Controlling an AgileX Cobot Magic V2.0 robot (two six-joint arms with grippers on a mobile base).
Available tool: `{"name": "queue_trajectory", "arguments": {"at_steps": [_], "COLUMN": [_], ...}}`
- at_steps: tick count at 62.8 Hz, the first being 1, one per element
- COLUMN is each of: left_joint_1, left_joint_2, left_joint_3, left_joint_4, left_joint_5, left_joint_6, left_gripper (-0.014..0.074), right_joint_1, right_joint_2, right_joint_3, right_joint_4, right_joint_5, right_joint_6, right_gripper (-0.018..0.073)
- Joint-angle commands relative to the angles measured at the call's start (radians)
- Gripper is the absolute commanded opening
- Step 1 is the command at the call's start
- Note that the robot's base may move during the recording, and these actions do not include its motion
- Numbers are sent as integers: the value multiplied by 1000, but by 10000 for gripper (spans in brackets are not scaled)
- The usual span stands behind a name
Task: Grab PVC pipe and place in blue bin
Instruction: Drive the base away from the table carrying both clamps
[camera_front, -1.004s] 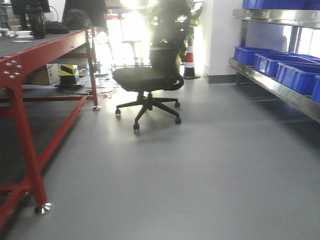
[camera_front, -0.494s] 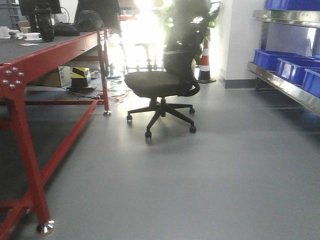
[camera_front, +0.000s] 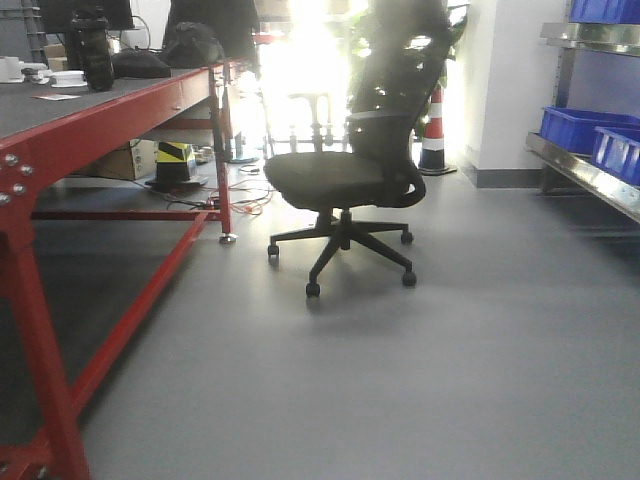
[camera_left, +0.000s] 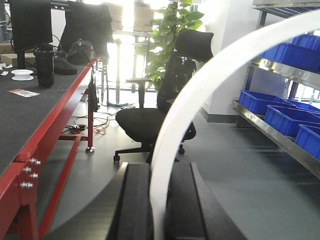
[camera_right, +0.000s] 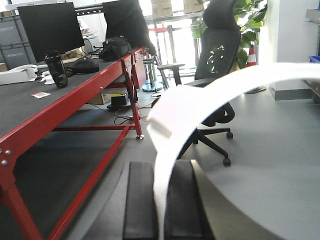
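Note:
A white curved PVC pipe (camera_left: 210, 85) arcs up and to the right from between the black pads of my left gripper (camera_left: 161, 170), which is shut on it. In the right wrist view a white curved PVC pipe (camera_right: 200, 100) with a thicker joint rises from my right gripper (camera_right: 162, 167), which is shut on it as well. Blue bins (camera_left: 260, 100) sit on a steel shelf on the right; the front view shows a blue bin (camera_front: 580, 128) at its right edge. Neither gripper shows in the front view.
A red-framed workbench (camera_front: 110, 110) runs along the left with a bottle and bags on it. A black office chair (camera_front: 345, 175) stands on the grey floor ahead. Behind it are a traffic cone (camera_front: 433, 130) and a plant (camera_left: 172, 35). The steel shelf (camera_front: 590, 175) lines the right.
The front view has shifted: the chair now sits further right and nearer, the workbench fills more of the left, and most blue bins have slid out past the right edge.

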Motion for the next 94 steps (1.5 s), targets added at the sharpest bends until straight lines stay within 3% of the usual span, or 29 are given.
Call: {"name": "queue_trajectory", "arguments": {"at_steps": [1, 94], "left_joint_1": [3, 3], "left_joint_2": [-5, -5], "left_joint_3": [-3, -3], "left_joint_4": [-7, -7], "left_joint_5": [-23, -23], "left_joint_6": [-5, -5], "left_gripper": [-111, -111], "right_joint_1": [0, 0], "right_joint_2": [-1, -1], "right_joint_3": [3, 3], "right_joint_4": [-13, -13], "right_joint_5": [-16, -16], "right_joint_6": [-4, -4], "right_gripper": [-168, -168]}}
